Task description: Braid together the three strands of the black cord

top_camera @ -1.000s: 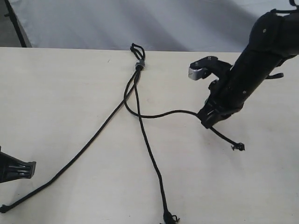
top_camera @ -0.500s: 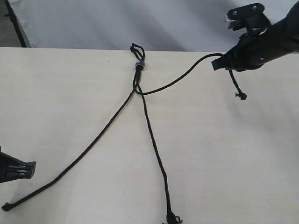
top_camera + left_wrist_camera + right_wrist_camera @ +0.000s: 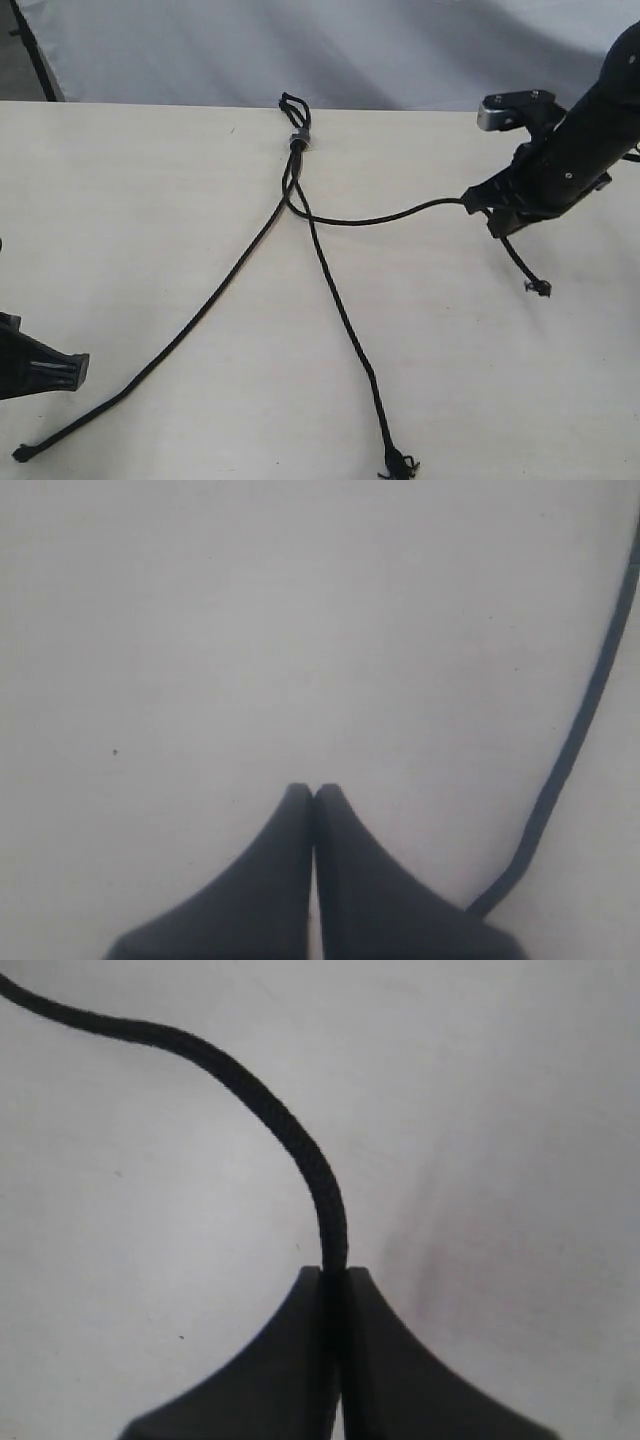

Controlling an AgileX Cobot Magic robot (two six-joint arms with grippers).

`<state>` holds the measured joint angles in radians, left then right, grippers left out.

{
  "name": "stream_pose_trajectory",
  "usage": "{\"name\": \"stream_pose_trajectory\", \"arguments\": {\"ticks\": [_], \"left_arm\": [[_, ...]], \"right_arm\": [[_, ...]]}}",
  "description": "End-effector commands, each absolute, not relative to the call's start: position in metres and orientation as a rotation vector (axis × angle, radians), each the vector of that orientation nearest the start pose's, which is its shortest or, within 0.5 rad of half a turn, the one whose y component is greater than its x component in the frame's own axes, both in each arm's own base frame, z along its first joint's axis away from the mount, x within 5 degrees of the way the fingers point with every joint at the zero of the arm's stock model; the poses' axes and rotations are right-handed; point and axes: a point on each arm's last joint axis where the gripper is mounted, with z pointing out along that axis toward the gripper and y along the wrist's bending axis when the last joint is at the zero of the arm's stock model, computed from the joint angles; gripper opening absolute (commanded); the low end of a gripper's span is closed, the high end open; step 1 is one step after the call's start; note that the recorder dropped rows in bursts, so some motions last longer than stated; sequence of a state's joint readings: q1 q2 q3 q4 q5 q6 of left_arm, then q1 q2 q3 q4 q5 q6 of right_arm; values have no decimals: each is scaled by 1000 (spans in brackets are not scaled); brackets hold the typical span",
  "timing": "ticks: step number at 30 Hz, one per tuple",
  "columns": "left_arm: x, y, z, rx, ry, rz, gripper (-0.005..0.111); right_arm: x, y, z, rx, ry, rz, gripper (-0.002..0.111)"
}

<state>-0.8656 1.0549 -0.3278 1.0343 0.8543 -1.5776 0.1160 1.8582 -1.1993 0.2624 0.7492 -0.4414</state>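
The black cord lies on the pale table, its three strands joined at a grey band (image 3: pixel 298 138) below a short loop (image 3: pixel 293 106) at the far edge. The left strand (image 3: pixel 190 325) runs to the near left corner. The middle strand (image 3: pixel 345 320) runs to a frayed tip (image 3: pixel 400 465) at the front. The right strand (image 3: pixel 390 215) curves right into my right gripper (image 3: pixel 478 205), which is shut on it (image 3: pixel 330 1225); its tail hangs down to a knotted tip (image 3: pixel 541 288). My left gripper (image 3: pixel 72 370) is shut and empty near the left strand (image 3: pixel 580 730).
The table's far edge (image 3: pixel 150 103) meets a grey backdrop behind the loop. My right arm (image 3: pixel 590 130) hangs over the right side of the table, its silver camera mount (image 3: pixel 495 110) above the gripper.
My right gripper first lifted the right strand up and to the far right, then came back down toward the table. The middle strand's tip shifted right. The left gripper barely moved.
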Motion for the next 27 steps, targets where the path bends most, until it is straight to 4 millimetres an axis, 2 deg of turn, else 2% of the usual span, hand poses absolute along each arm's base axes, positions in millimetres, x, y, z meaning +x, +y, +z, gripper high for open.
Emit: {"name": "stream_pose_trajectory", "arguments": {"ticks": [1,5,7,8,9,10,11,12,13,14,15,16,17,19,22,24,27], "left_arm": [[132,-65,191,-9,2361,249,0],[132,-65,191,-4,2361,246,0],[132,-65,191,-6,2363,245,0],[132,-65,191,-6,2363,245,0],[132,-65,191,-6,2363,245,0],[132,-66,191,-4,2363,243,0],[132,-66,191,-3,2363,239,0],[132,-68,190,11,2366,210,0],[132,-73,190,80,2371,159,0],[132,-78,189,136,2373,109,0],[132,-90,190,248,2359,-26,0],[132,-97,192,311,2335,-99,0],[134,-111,198,392,2293,-224,0],[146,-129,215,422,2242,-288,0],[166,-152,232,408,2216,-287,5],[182,-173,236,430,2217,-299,13],[206,-209,228,497,2240,-324,28]], "right_arm": [[357,43,157,-379,2953,64,0],[357,35,144,-274,3006,-91,0],[358,38,139,-255,3014,-144,13],[358,37,137,-240,3020,-162,30],[358,37,136,-237,3021,-162,41],[359,37,139,-241,3010,-163,56],[361,38,145,-238,2993,-161,63],[363,37,159,-278,2948,-163,67],[365,37,183,-289,2867,-157,67],[365,37,198,-287,2805,-151,67],[362,37,233,-285,2646,-148,67],[360,37,251,-268,2567,-139,67],[354,37,280,-229,2438,-111,67],[339,36,312,-202,2282,-76,67],[317,35,325,-169,2199,-46,67],[303,34,323,-167,2138,-26,67],[284,33,316,-193,2032,-12,67]]}}
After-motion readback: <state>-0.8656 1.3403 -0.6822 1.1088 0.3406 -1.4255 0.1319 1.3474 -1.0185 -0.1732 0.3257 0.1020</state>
